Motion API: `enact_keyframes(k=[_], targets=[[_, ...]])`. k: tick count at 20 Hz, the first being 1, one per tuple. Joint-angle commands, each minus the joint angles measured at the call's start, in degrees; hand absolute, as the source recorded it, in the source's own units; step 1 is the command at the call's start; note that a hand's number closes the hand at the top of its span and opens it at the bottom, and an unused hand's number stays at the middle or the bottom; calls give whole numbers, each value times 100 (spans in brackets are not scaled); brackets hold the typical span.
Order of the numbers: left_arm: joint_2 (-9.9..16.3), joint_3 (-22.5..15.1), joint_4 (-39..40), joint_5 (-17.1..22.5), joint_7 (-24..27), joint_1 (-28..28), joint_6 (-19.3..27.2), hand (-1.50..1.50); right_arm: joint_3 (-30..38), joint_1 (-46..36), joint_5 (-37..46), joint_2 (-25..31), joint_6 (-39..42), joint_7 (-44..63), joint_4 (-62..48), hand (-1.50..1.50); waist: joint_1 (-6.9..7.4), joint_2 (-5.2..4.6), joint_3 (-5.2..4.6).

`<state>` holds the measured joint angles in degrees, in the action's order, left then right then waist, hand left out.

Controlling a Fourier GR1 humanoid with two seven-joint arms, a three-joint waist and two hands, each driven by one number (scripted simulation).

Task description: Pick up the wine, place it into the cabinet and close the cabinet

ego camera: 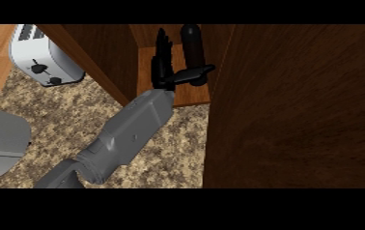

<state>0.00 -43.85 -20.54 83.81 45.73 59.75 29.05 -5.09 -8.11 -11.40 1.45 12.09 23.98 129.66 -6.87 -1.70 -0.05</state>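
Chrome toaster (41,60) sits far left, then the left hand (168,72), fingers straight and apart beside the dark wine (193,50) upright inside the cabinet (285,103), where a careless withdrawal could, I judge, knock it over.

Only one grey forearm (132,127) shows, angled up; its black hand (165,62) has straight fingers, thumb (194,73) sticking sideways.
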Motion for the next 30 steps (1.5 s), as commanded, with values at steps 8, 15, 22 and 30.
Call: enact_keyframes(k=[8, 15, 22, 30], targets=[[0, -254, -647, 366, 412, 30, 205, -150, -93, 239, -45, 46, 19, 176, 247, -150, 181, 67, 2], [0, -688, -1095, 527, 518, -336, -27, -150, 57, 45, -143, 46, -207, 515, 364, -150, 292, 92, 1], [0, -976, -1579, 398, 866, -789, 266, -150, -231, 355, 332, -69, -275, 317, 504, -150, 474, 138, 3], [0, -778, -1884, -191, 874, -961, 434, -150, 115, 142, 113, 34, -300, 368, 246, -150, 613, 164, 5]])
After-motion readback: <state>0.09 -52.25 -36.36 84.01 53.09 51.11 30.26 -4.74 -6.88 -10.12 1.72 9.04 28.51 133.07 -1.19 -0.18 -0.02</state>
